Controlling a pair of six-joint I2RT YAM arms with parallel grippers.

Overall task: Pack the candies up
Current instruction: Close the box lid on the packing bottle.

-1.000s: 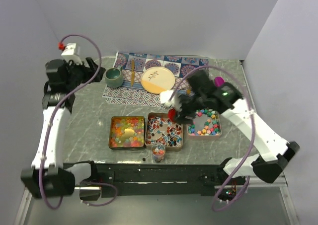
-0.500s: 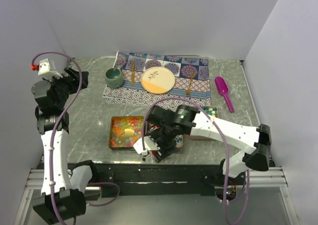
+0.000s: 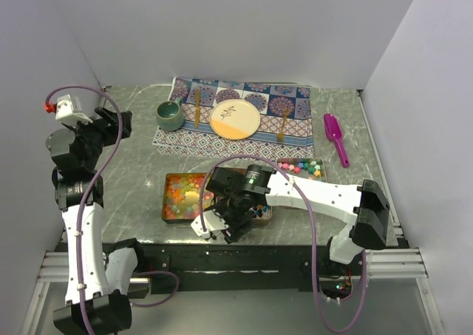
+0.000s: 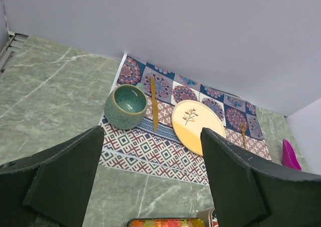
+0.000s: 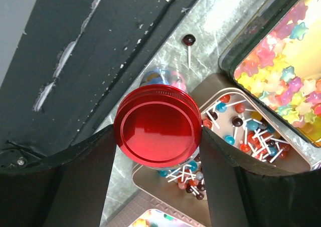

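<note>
My right gripper [image 5: 158, 132] is shut on the round red lid [image 5: 158, 125] and holds it just above a small clear jar [image 5: 163, 76] with candies in it, at the table's near edge. In the top view the right gripper [image 3: 224, 228] hides the jar. Three trays hold the candies: gummies [image 3: 181, 194] on the left, but at the upper right in the right wrist view [image 5: 281, 61]; stick-wrapped pieces [image 5: 251, 137] in the middle; pastel stars [image 3: 303, 168] on the right, partly under the arm. My left gripper [image 3: 111, 124] is open and empty, raised high at the far left [image 4: 150, 187].
One loose candy on a stick [image 5: 189, 39] lies on the table beside the jar. A black rail [image 5: 75, 61] runs along the near edge. At the back, a patterned mat [image 3: 185, 139] carries a green bowl [image 3: 169, 114] and a plate [image 3: 235, 119]. A purple scoop [image 3: 334, 137] lies at the right.
My right arm swung from over the back edge of the middle tray down to the jar at the near edge, carrying the red lid. My left arm drew back to the left and rose.
</note>
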